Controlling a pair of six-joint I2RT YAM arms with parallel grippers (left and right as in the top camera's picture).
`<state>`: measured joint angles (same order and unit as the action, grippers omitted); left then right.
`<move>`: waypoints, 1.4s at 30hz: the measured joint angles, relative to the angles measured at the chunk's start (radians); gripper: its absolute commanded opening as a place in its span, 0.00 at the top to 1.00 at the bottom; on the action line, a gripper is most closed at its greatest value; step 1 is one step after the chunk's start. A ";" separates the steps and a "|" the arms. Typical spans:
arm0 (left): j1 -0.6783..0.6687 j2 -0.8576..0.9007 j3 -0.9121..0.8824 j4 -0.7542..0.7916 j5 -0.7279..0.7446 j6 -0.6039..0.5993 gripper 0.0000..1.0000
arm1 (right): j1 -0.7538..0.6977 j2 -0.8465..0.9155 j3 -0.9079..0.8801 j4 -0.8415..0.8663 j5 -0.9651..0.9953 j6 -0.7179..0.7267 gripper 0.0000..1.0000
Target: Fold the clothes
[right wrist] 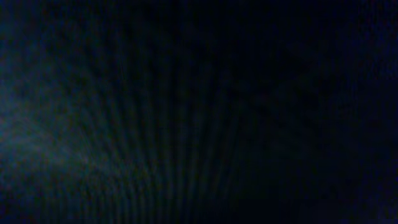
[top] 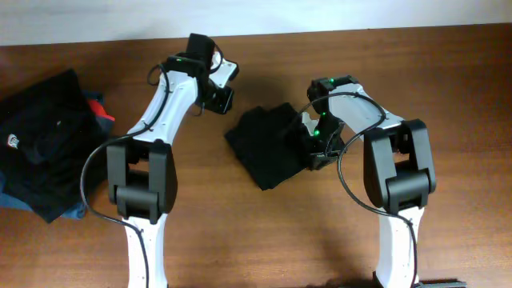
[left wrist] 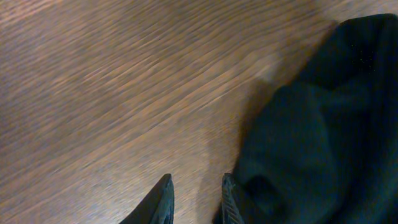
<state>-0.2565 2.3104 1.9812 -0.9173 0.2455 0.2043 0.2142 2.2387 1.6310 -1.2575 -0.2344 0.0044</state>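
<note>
Table: brown wooden table (top: 448, 88), its grain blurred in the left wrist view.
Black shirt: 1 black shirt (top: 268, 148) lies bunched in a rough, rumpled square near the middle of the table, between the 2 arms; no collar or logo can be made out on it.
Same shirt, left wrist view: black shirt (left wrist: 323, 124) fills the right side, a thick rounded fold at its near edge.
Left gripper: left gripper (top: 226, 100) hangs over bare wood just beyond the shirt's far left corner.
Left gripper, hand state: left gripper (left wrist: 196, 202) has its 2 fingers (left wrist: 163, 200) slightly parted with only wood showing in the gap; it pinches nothing. One finger sits just beside the shirt's edge; touching or not, I cannot tell.
Right gripper: right gripper (top: 316, 150) is down at the shirt's right edge, its fingers hidden against the cloth.
Right gripper, hand state: I cannot tell; the right wrist view is almost all dark.
Pile of black shirts: pile of black shirts (top: 48, 152) lies at the table's left edge, well apart from the middle shirt.
Pile details: small white logo (top: 14, 142) on the left side, a red piece (top: 96, 108) at the far right corner, blue cloth (top: 72, 210) showing under the near edge.
</note>
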 measured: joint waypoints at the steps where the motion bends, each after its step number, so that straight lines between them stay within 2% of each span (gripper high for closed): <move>1: -0.006 0.000 0.000 0.003 0.000 0.000 0.75 | 0.000 -0.007 -0.011 0.015 -0.003 0.007 0.76; 7: -0.040 0.023 0.001 0.008 0.044 0.000 0.74 | 0.000 -0.034 -0.045 0.073 -0.023 0.030 0.74; 9: -0.045 0.042 0.002 -0.029 0.070 0.000 0.68 | 0.000 -0.037 -0.045 0.097 -0.026 0.037 0.70; 13: -0.050 0.076 0.001 -0.144 0.100 -0.007 0.67 | 0.000 -0.048 -0.045 0.177 -0.031 0.042 0.66; 16: -0.050 0.084 0.003 -0.235 0.108 -0.007 0.70 | 0.000 -0.052 -0.045 0.238 -0.031 0.044 0.59; 19: -0.049 0.087 0.003 -0.317 0.111 -0.009 0.78 | 0.000 -0.056 -0.043 0.302 -0.033 0.045 0.58; 24: -0.052 0.087 0.004 -0.434 0.117 -0.010 0.83 | 0.000 -0.056 -0.042 0.365 -0.016 0.044 0.56; 29: -0.052 0.088 0.006 -0.456 0.118 -0.010 0.83 | 0.000 -0.053 -0.026 0.340 0.016 0.040 0.53; 34: -0.040 0.087 0.071 -0.486 0.121 -0.006 0.82 | 0.000 -0.015 0.074 0.185 0.087 0.039 0.52; 35: -0.035 0.085 0.083 -0.486 0.121 -0.006 0.80 | 0.000 -0.010 0.101 0.155 0.101 0.039 0.52; 36: -0.023 0.079 0.097 -0.485 0.122 -0.006 0.66 | 0.000 -0.005 0.160 0.097 0.127 0.038 0.51; 38: -0.004 0.064 0.109 -0.483 0.124 -0.003 0.50 | 0.000 -0.004 0.216 0.055 0.148 0.035 0.48; 42: 0.039 0.038 0.121 -0.474 0.175 0.025 0.26 | 0.000 -0.003 0.401 -0.033 0.191 0.034 0.43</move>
<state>-0.2173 2.3482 2.1021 -1.3911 0.4206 0.2295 0.2138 2.2353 2.0323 -1.2907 -0.0433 0.0380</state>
